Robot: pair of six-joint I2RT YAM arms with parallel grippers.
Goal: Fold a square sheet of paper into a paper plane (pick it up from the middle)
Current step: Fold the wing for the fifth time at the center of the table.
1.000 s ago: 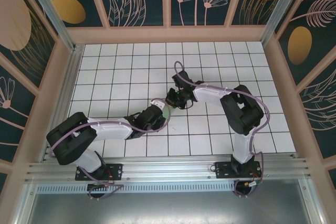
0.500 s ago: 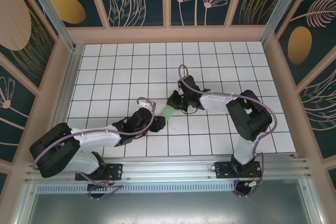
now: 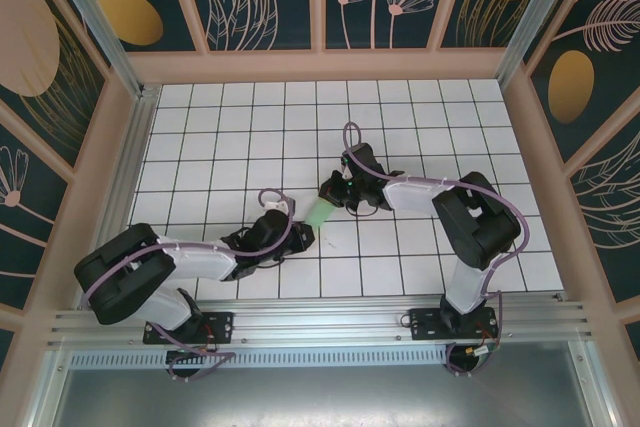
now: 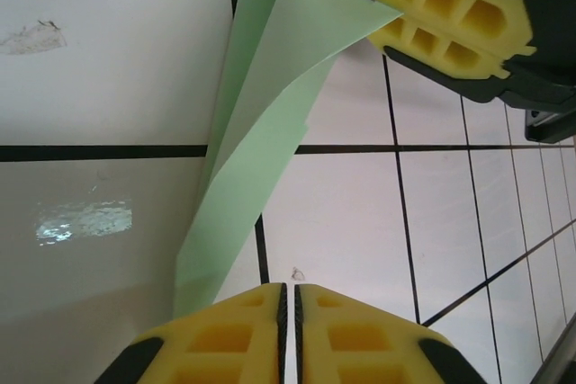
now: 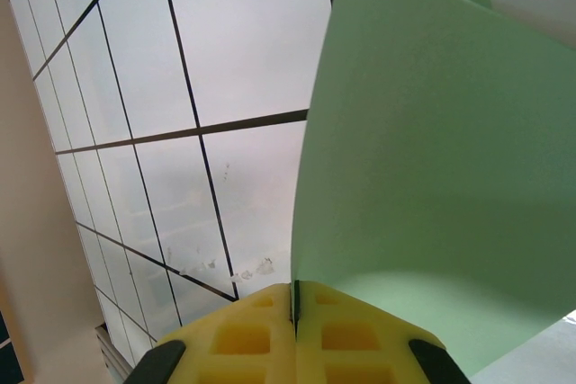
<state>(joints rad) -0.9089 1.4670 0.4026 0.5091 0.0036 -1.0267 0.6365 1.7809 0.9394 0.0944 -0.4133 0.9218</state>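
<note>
The light green sheet of paper (image 3: 319, 212) is folded into a long narrow strip and hangs tilted above the tiles between the two arms. My right gripper (image 3: 331, 190) is shut on its far end; in the right wrist view the paper (image 5: 432, 177) rises from between the yellow jaws of that gripper (image 5: 294, 287). In the left wrist view the folded paper (image 4: 261, 132) runs from the right gripper's fingers (image 4: 432, 2) down to the left side of my left gripper (image 4: 289, 287). The left jaws are shut, with no paper visible between the pads. My left gripper (image 3: 303, 237) sits at the strip's near end.
The white tiled floor (image 3: 240, 137) is ringed by a wooden frame and patterned walls (image 3: 320, 57). An aluminium rail (image 3: 320, 322) with both arm bases runs along the near edge. Small scuff marks (image 5: 243, 272) dot the tiles.
My left gripper has closed and shifted only a little, ending at the paper's lower end. The right gripper has kept its hold and barely moved.
</note>
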